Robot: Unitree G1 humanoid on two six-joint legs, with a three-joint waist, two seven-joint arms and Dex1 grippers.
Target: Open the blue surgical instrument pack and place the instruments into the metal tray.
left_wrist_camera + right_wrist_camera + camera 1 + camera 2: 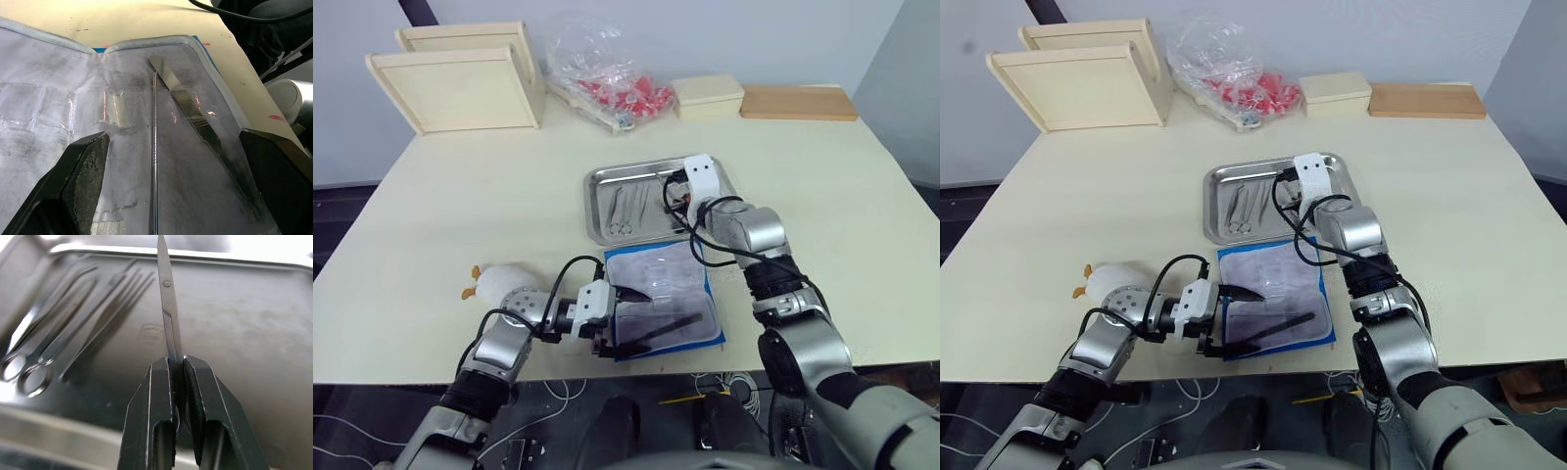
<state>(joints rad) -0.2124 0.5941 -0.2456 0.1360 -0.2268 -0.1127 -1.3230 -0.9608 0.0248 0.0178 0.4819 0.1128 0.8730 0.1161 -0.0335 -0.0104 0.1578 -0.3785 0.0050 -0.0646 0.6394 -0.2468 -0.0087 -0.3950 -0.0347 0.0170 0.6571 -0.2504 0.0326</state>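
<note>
The blue surgical instrument pack [664, 299] is seen laid open and flat at the lower centre of the left eye view, near the front edge of the bench [460, 215], its pale lining with clear pockets turned upward. The metal tray [607, 211] is found just above it in the frame, the pack's upper edge lying just beside the tray's near rim. The left arm is bent in from the lower left, its forearm held low over the bench, and the left tool [610, 318] is brought to the pack's left edge; in the left wrist view its two black fingers [85, 171] are spread wide, either side of a thin straight probe [154, 147] and a flat blade-like instrument [188, 105] that lie in the lining's pockets. The right arm is reached up from the lower right, elbow bent, wrist turned over the tray's right part. In the right wrist view the right tool [177, 382] is closed narrowly on a pair of scissors [167, 298], gripped along the shanks, with the pointed tip directed away over the tray floor. Several instruments [54, 333] are laid side by side in the left part of the tray. At the upper left of the frame pale wooden trays [460, 83] are stacked, and a clear bag of red items [607, 78] is set at the upper centre.
</note>
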